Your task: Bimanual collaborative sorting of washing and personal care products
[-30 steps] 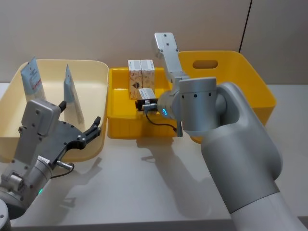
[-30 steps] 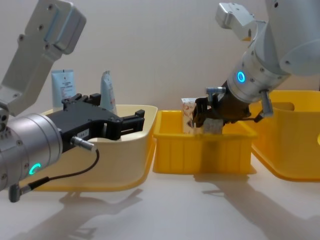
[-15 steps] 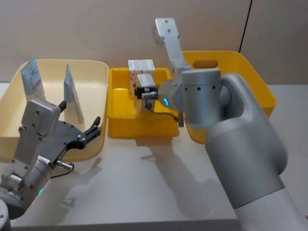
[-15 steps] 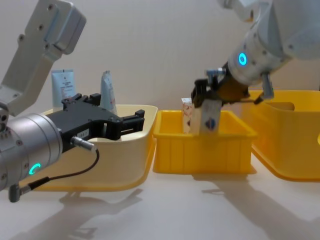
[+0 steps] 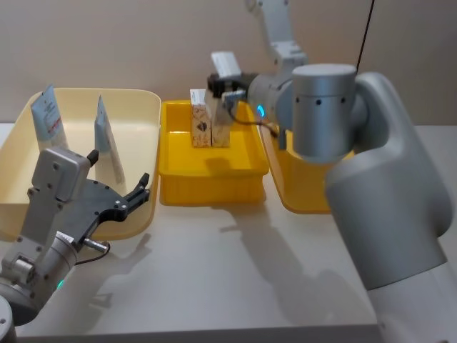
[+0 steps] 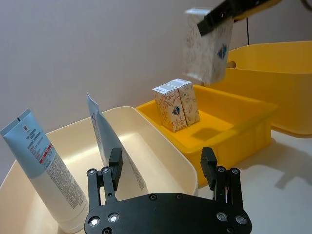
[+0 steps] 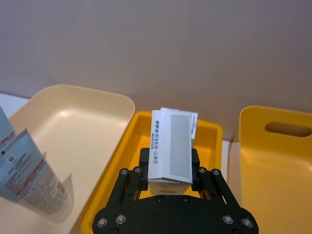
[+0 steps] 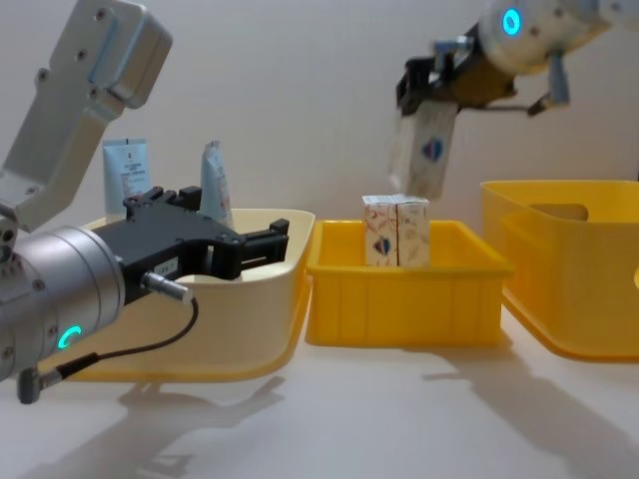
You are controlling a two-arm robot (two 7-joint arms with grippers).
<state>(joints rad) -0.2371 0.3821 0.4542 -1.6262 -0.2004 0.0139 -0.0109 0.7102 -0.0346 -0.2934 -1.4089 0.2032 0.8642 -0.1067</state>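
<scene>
Aloft over the yellow tray (image 8: 399,294), the right pincer (image 8: 431,95) clamps a carton (image 8: 419,150) by its top end. Probably light, crushable card, best squeezed gently on flat sides. By the cream tub (image 5: 128,93), the left pincer (image 6: 162,163) hangs agape.

Your right end effector (image 8: 431,88) hangs above the tray (image 8: 404,284), gripping a carton (image 8: 419,150) that dangles beneath it. Below it, two more cartons (image 8: 396,232) stand side by side in the tray. To its left sits a tub (image 5: 139,103) holding two tubes (image 5: 48,118), with your left end effector (image 5: 119,166) at that tub's near rim. To its right sits another tub (image 8: 569,299). All three rest on the table (image 8: 399,419).
</scene>
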